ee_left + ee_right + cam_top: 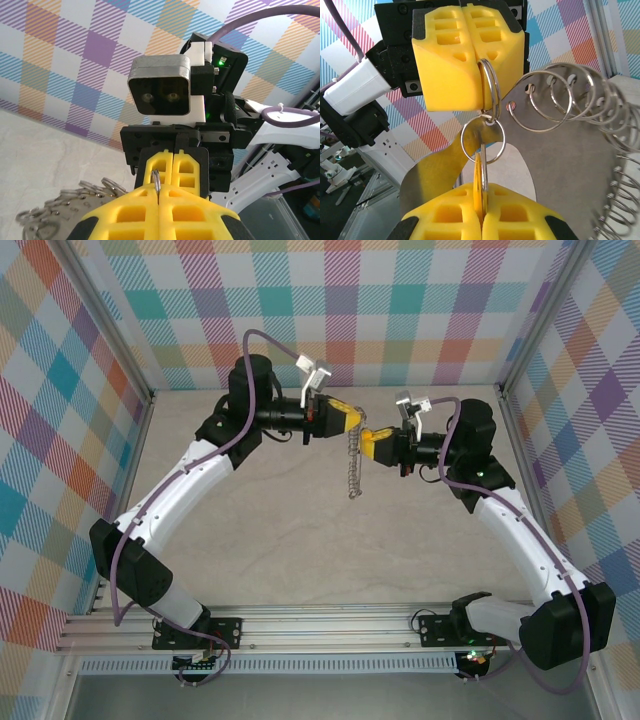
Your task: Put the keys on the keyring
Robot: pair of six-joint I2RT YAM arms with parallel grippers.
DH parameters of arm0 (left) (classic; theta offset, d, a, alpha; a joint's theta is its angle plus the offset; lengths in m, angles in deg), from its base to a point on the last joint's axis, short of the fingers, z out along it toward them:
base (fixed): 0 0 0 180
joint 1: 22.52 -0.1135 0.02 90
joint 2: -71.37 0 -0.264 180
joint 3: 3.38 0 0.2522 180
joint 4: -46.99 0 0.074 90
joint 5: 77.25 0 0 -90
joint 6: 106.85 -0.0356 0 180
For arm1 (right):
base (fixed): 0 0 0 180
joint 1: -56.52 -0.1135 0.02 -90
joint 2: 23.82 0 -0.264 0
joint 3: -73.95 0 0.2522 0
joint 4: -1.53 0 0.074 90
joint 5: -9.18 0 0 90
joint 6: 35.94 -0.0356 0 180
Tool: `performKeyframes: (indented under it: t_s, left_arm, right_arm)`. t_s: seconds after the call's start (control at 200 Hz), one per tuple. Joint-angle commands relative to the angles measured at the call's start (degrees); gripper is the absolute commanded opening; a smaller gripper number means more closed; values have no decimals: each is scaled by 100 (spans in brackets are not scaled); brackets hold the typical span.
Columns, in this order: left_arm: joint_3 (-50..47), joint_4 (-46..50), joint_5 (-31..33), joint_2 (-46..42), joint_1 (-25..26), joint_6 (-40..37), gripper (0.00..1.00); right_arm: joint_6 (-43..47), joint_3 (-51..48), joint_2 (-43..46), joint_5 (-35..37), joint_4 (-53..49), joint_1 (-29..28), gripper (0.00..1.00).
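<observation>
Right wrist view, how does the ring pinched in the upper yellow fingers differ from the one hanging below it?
The upper ring is clamped in the left gripper and shows nearly edge-on, a narrow oval. The lower ring hangs from it, no fingers on it, facing the camera as a full circle; the right gripper pinches a thin strip below it. Both are silvery split rings, linked.

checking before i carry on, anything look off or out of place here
Nothing spilled or broken. One oddity: the keyring hangs in mid-air as a flat metal plate with many rings along its edge, gripped at its top by the shut left end effector, tip to tip with the shut right end effector.
</observation>
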Motion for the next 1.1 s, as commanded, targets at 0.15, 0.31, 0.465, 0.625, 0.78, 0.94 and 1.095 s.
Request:
performKeyframes:
  t_s: [0.15,0.31,0.465,0.625,0.78,0.94,1.095]
  left_arm:
    - [-411,-1153,391,-330,108,568,0]
    - [-762,-1512,591,-467,198,766,0]
    - [-1203,-2135,847,-644,231,1167,0]
    - [-1603,-2841,1177,-728,266,1663,0]
    - [-1831,-3048,1543,-802,287,1797,0]
    - [-1940,-3226,1782,-815,294,1934,0]
    - [-1980,-3268,1843,-825,297,1931,0]
  right_arm:
    - [-5,151,-197,32,100,-310,0]
    - [-8,279,-416,172,75,-457,0]
    - [12,183,-524,478,42,-457,0]
    - [-288,70,-577,577,299,-457,0]
    - [-322,-36,-405,840,193,-457,0]
    - [-386,-248,-47,1236,-31,-457,29]
    - [-316,-559,641,1743,-449,-439,41]
